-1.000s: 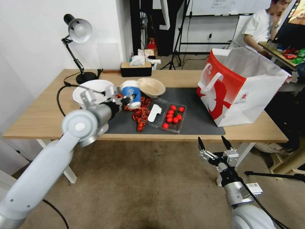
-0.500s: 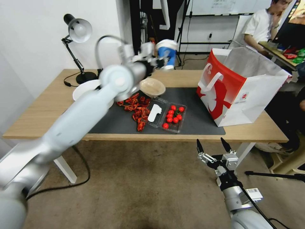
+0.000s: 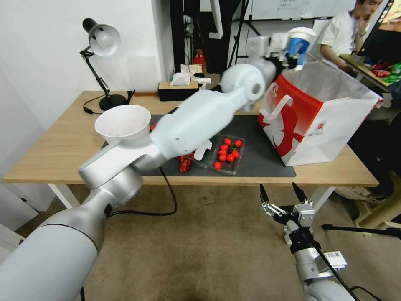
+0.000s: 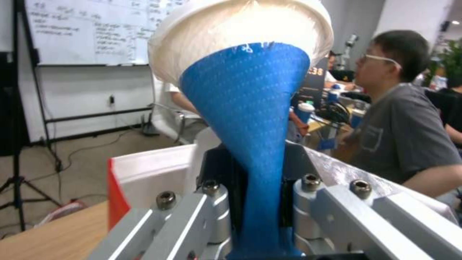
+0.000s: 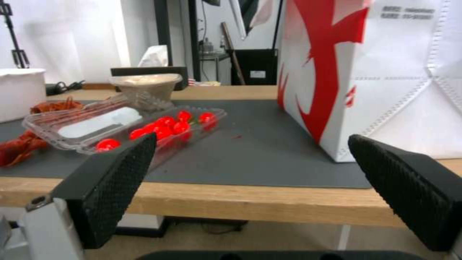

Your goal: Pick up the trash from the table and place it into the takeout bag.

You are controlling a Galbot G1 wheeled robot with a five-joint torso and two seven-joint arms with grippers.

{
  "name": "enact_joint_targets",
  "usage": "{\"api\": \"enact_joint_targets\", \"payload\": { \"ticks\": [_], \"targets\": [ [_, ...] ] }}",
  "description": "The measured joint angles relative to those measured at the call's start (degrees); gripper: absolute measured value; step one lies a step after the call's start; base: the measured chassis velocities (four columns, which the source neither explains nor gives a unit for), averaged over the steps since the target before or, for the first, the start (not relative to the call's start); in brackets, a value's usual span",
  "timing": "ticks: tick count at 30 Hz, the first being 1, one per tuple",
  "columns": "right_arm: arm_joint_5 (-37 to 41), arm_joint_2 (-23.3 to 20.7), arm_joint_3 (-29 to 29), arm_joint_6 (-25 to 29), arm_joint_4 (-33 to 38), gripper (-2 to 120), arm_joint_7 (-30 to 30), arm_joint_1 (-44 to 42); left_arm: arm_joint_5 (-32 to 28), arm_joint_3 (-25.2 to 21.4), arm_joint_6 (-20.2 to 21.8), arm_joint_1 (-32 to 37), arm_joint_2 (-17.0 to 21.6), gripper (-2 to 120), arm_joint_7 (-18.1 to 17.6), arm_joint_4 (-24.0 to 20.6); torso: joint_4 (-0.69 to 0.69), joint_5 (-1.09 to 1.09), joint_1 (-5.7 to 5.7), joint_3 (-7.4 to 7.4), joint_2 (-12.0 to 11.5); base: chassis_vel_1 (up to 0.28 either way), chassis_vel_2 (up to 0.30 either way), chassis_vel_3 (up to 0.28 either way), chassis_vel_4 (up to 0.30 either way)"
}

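L gripper (image 3: 292, 52) is up high by the far-left corner of the bag (image 3: 317, 117), clenched on the blue-and-white cup (image 3: 299, 45). In the left wrist view the cup (image 4: 250, 108) is squashed to a narrow blue wedge where the jaws pinch it, white lid end pointing away from the wrist. The cup's long axis runs roughly upright, lid on top, in the head view.

Key relation: the cup sits above the bag's rim, at the back-left edge of the mouth rather than over its middle. The foil-lined opening lies to the robot's right and nearer, below the cup. Judgement: it needs to go a bit further in over the mouth before letting go, else the cup could clip the rim or drop behind.

R gripper (image 3: 282, 194) hangs low in front of the table (image 3: 62, 146), a little above its top, jaws spread wide and empty; idle. L arm is clearly the one placed for the drop.

Other trash waits on the mat (image 3: 259, 167): red scraps (image 3: 184, 164), a clear tray (image 3: 227, 154) of red fruit.
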Motion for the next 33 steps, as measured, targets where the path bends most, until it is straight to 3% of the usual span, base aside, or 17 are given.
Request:
{"api": "enact_joint_targets", "payload": {
  "ticks": [9,14,17,27,29,33],
  "targets": [
    [-0.05,0.42,0.73,0.26,0.27,100,-0.13,-0.63,2.56,2.66,-0.37,1.67,1.28,13,2.26,-1.69,0.00,0.00,-0.01,0.00,0.00,0.000,0.000,0.000,0.000],
    [-0.13,0.51,0.73,0.27,0.31,100,-0.16,-0.62,2.73,3.07,-0.40,2.27,1.65,28,2.32,-2.25,0.00,0.00,0.00,0.00,0.00,0.000,0.000,0.000,0.000],
    [-0.14,0.51,0.71,0.28,0.31,100,-0.18,-0.50,2.69,3.08,-0.40,2.27,1.86,45,2.25,-2.63,-0.01,0.00,-0.01,0.00,0.00,0.000,0.000,0.000,0.000],
    [-0.16,0.48,0.51,0.28,0.27,100,-0.21,-0.30,2.21,2.74,-0.17,1.99,3.19,76,1.94,-3.74,-0.01,-0.01,-0.01,0.00,0.01,0.000,0.000,0.000,0.000],
    [-0.17,0.36,0.41,0.28,0.25,100,-0.22,-0.15,2.08,2.76,-0.07,2.36,4.09,89,1.47,-4.73,0.00,-0.01,-0.01,0.00,0.01,0.000,0.000,0.000,0.000],
    [-0.16,0.15,0.31,0.28,0.19,100,-0.22,0.09,1.97,2.63,-0.03,3.07,5.26,99,0.43,-6.45,-0.01,-0.01,0.00,0.00,0.01,0.000,0.000,0.000,0.000]
  ]
}}
